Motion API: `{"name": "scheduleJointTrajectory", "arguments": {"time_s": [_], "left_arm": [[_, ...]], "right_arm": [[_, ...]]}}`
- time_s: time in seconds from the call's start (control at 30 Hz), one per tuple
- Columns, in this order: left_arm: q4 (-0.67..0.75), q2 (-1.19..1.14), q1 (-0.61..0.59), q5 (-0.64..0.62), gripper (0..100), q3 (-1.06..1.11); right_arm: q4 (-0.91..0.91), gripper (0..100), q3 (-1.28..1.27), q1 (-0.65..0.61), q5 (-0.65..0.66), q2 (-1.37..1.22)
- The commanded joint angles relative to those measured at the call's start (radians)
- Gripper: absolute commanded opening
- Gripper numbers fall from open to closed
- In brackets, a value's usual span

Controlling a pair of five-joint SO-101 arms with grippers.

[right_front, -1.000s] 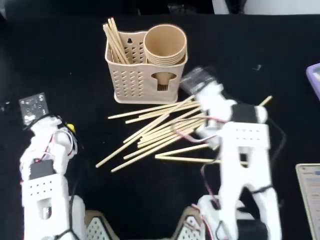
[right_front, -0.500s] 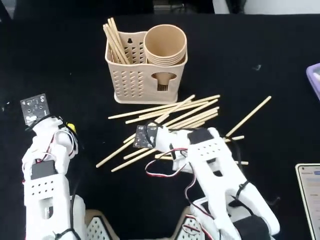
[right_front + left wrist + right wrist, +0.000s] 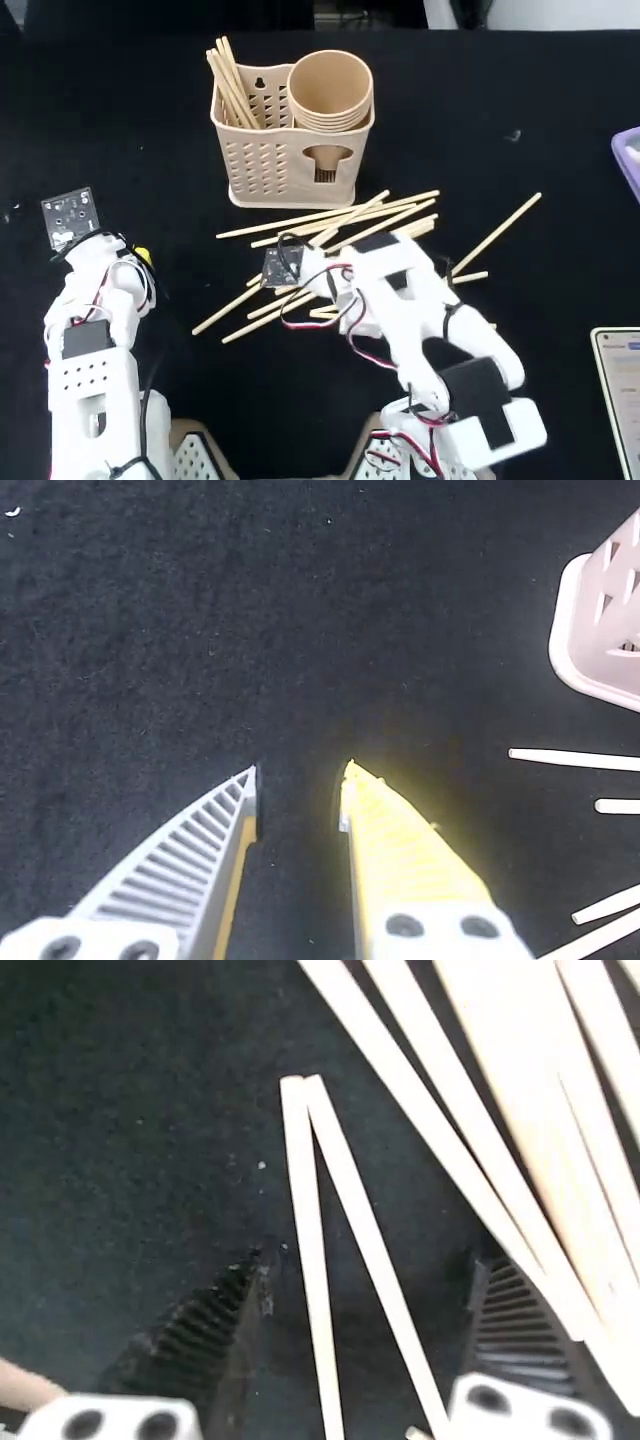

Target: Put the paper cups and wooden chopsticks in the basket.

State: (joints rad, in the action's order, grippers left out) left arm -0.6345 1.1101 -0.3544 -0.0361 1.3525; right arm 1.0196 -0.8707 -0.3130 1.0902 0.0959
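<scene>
The basket (image 3: pixel 290 165) stands on the far middle of the black bench (image 3: pixel 520 90). It has two compartments. The one on the robot's right holds a nested stack of paper cups (image 3: pixel 330 90), upright. The one on the robot's left holds a bundle of standing chopsticks (image 3: pixel 232 85), leaning outward over the rim.

The loose chopsticks (image 3: pixel 345 222) lie flat on the bench just in front of the basket, fanned and crossing one another. A single chopstick (image 3: pixel 497 233) lies at an angle on the right side of the pile.

The right arm (image 3: pixel 420 320) is bent low over the near side of the pile. We see the right jaws spread wide and holding nothing. Two chopsticks (image 3: pixel 335 1250), joined at one end in a narrow V, run between them, and neither is gripped. More sticks (image 3: pixel 500 1110) lie beside one jaw.

The left arm (image 3: pixel 95 330) sits at the left of the bench, well apart from the pile. The left jaws, one yellow and one white, are parted by a narrow gap and hold nothing. They point at bare bench, with a basket corner (image 3: pixel 600 630) and stick ends (image 3: pixel 575 758) off to one side.

A purple object (image 3: pixel 628 160) and a flat device (image 3: pixel 618 390) lie at the right edge.
</scene>
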Motion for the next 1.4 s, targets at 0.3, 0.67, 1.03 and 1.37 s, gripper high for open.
{"name": "scheduleJointTrajectory", "arguments": {"time_s": [0.3, 0.67, 1.03, 1.37], "left_arm": [[0.021, 0.015, -0.001, 0.002, 15, -0.010], [0.101, 0.015, -0.008, 0.003, 14, 0.042], [0.104, 0.015, -0.001, 0.002, 14, 0.054], [0.098, 0.015, -0.002, 0.002, 14, 0.056]], "right_arm": [[0.017, 1.1, 0.031, -0.006, -0.110, -0.024], [0.189, 1.0, 0.134, -0.008, -0.218, 0.403], [0.226, 1.1, 0.355, -0.112, -0.546, 0.823], [-0.080, 1.1, 0.590, -0.144, -0.776, 0.670]]}}
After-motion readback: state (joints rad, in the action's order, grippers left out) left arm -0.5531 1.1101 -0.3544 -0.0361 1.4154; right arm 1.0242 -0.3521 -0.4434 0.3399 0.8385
